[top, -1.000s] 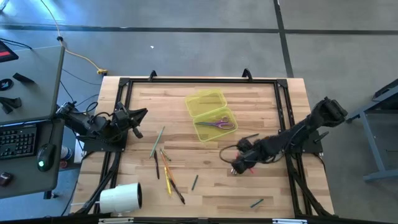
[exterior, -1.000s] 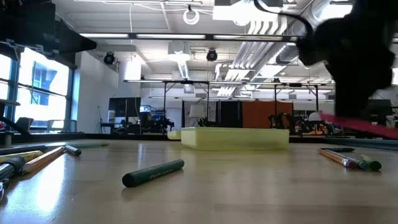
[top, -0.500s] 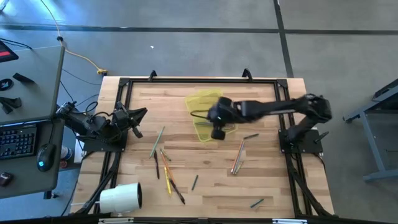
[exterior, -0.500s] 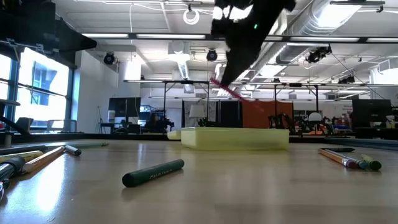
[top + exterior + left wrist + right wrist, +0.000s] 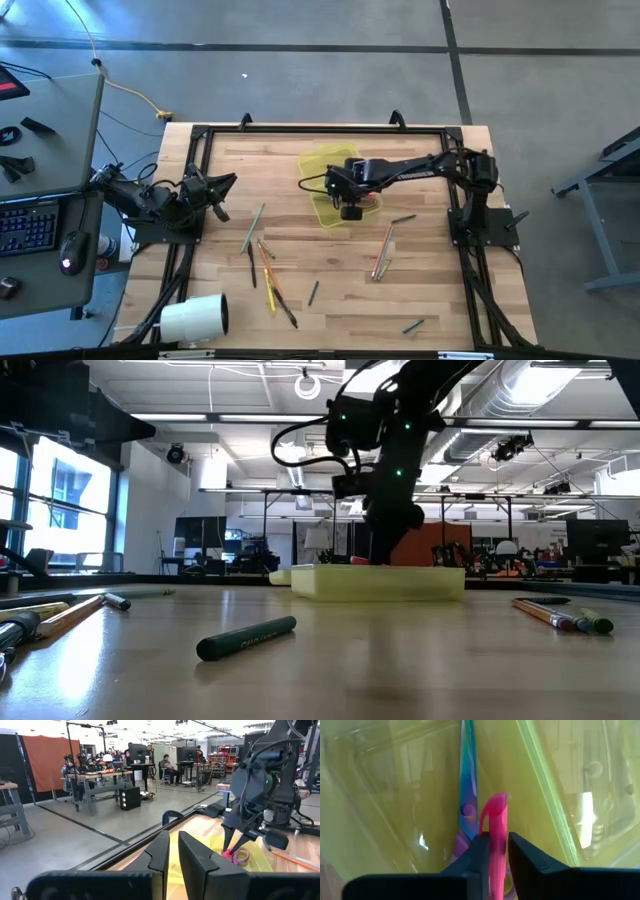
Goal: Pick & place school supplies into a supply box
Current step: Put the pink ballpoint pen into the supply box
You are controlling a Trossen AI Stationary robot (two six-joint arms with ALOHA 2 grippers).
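Note:
The supply box (image 5: 325, 166) lies open on the far middle of the table, a translucent yellow-green case; it also shows in the low view (image 5: 380, 582). Scissors (image 5: 468, 785) with purple handles lie inside it. My right gripper (image 5: 350, 205) hangs just over the box, opening to let go of a pink marker (image 5: 495, 820). Other pens and pencils (image 5: 262, 262) lie flat on the wood left of centre, and a few more (image 5: 384, 250) to the right. My left gripper (image 5: 228, 183) waits at the table's left edge, fingers slightly apart. My right gripper is loosening its two fingers around the pink marker (image 5: 493, 845), coming from above and pointing down into the box. The marker's free end (image 5: 496, 800) sticks out past the fingertips, beside the scissors' blades. Whether that end touches the box floor, I cannot tell.
A big white roll (image 5: 195, 318) stands at the near left corner. A green crayon (image 5: 247, 638) and single markers (image 5: 413, 325) lie near the front edge. Pencils (image 5: 560, 615) lie at the right in the low view. Black frame rails (image 5: 452, 160) border the table.
My right gripper rose from the pens at the near right with the pink marker, swung toward the far left over the box, then sank until the marker's end reached into it. The marker is lifted clear of the table. The other pens stayed put.

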